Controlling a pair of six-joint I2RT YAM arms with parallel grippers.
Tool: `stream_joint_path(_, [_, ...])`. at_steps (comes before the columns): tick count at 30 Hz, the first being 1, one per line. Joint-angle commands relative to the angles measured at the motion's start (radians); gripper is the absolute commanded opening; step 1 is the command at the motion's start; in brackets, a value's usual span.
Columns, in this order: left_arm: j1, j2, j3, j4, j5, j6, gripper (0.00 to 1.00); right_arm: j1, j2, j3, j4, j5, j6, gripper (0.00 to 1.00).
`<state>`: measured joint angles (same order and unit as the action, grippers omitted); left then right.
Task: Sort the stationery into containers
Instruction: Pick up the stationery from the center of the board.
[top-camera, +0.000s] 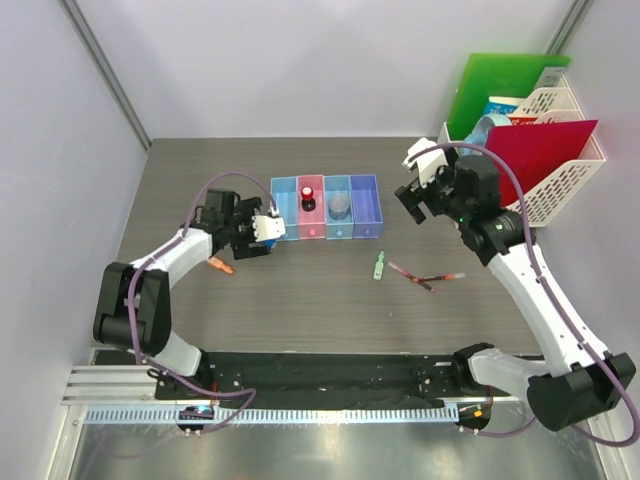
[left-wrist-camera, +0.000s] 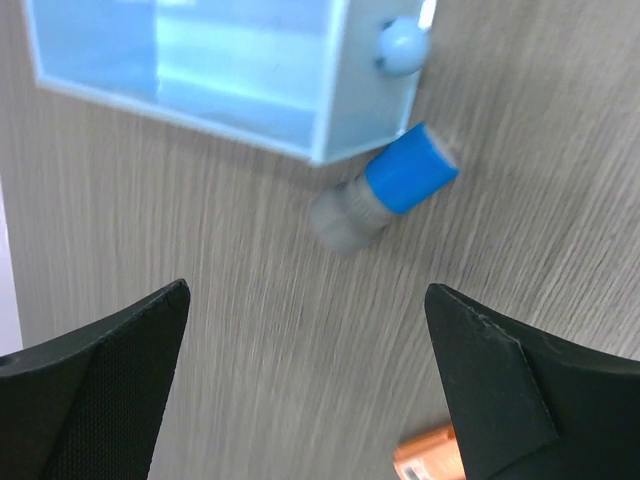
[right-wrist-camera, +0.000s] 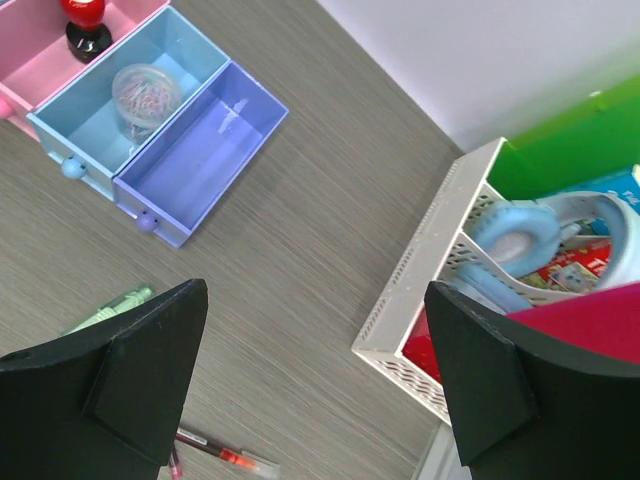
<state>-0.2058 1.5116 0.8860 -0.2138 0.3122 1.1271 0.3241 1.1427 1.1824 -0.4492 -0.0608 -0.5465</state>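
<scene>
Your left gripper (top-camera: 262, 230) is hanging over the surface (top-camera: 300, 310) with its fingers spread wide and nothing between them. Just past it, a small blue-capped piece (left-wrist-camera: 398, 185) is lying on its side against the near corner of the left light-blue bin (left-wrist-camera: 335, 115), and an orange piece (top-camera: 222, 266) is lying nearer the arm's base. Your right gripper (top-camera: 415, 195) is also standing wide open and empty, hovering between the purple bin (top-camera: 366, 207) and the white file rack (top-camera: 565, 175). In the row of bins (top-camera: 325, 238), the red-black cap (top-camera: 307, 192) is sitting upright in the pink one and the clear roll (top-camera: 340, 207) is sitting in the light-blue one beside it; the purple bin is showing only its bare floor. On the open surface in front of that row, a green piece (top-camera: 379, 265) is lying near two crossed red pens (top-camera: 427, 277). A green folder (top-camera: 500, 90) and a red folder (top-camera: 545, 150) are standing in the rack.
</scene>
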Motion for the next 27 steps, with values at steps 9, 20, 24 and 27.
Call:
stream_joint_path(9, [0.016, 0.199, 0.217, -0.217, 0.209, 0.310, 1.00, -0.049, -0.109, -0.021, 0.004, -0.010, 0.036, 0.95])
stream_joint_path(20, [0.046, 0.302, 0.283, -0.400, 0.248, 0.448, 0.97, -0.057, -0.126, -0.017, 0.006, -0.017, 0.063, 0.95])
stream_joint_path(24, [0.046, 0.323, 0.289, -0.403, 0.261, 0.451, 0.91, -0.057, -0.133, -0.021, 0.006, -0.020, 0.071, 0.95])
stream_joint_path(27, [0.048, 0.329, 0.289, -0.404, 0.278, 0.457, 0.89, -0.057, -0.136, -0.024, 0.006, -0.022, 0.071, 0.95])
